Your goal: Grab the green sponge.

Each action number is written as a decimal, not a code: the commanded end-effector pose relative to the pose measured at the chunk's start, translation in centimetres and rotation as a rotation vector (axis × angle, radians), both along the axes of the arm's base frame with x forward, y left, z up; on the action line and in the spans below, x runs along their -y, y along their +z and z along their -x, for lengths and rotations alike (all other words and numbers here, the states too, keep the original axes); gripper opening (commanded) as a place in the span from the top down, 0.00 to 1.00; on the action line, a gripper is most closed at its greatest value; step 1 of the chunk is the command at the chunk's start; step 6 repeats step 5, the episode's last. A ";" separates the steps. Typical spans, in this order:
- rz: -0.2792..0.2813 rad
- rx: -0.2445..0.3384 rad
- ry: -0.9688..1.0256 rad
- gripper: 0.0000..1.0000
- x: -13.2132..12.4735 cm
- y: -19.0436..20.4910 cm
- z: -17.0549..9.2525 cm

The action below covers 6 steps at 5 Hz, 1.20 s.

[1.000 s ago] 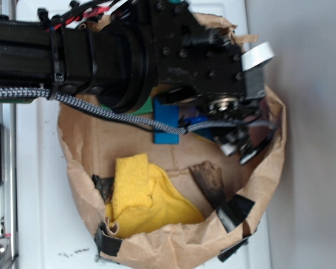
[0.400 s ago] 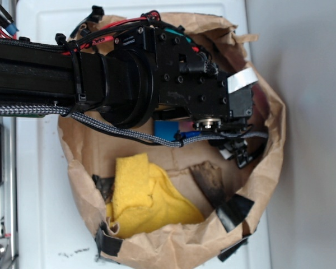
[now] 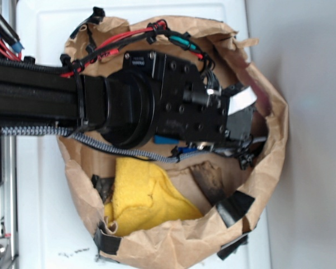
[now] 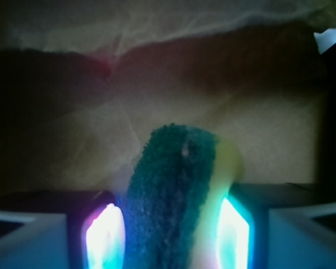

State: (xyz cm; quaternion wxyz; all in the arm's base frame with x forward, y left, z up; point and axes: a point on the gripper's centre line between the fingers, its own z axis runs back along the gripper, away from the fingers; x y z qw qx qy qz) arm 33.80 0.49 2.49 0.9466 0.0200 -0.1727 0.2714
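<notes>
In the wrist view the green sponge stands on edge between my two fingers, dark green scouring face to the left and tan-yellow edge to the right. My gripper is shut on it, with the glowing left pad and right pad against its sides. In the exterior view my gripper is down inside the brown paper bag near its right wall. The arm hides the sponge there.
A yellow cloth lies in the bag's lower left. A blue block peeks from under the wrist. A dark torn patch and black tape mark the bag's lower right. Brown paper wall faces the fingers.
The arm has gone deeper into the bag and the wrist has shifted down in the picture, covering most of the blue block. The fingers are now lower by the right wall.
</notes>
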 end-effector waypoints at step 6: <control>0.081 0.060 -0.143 1.00 -3.5 10.7 5.3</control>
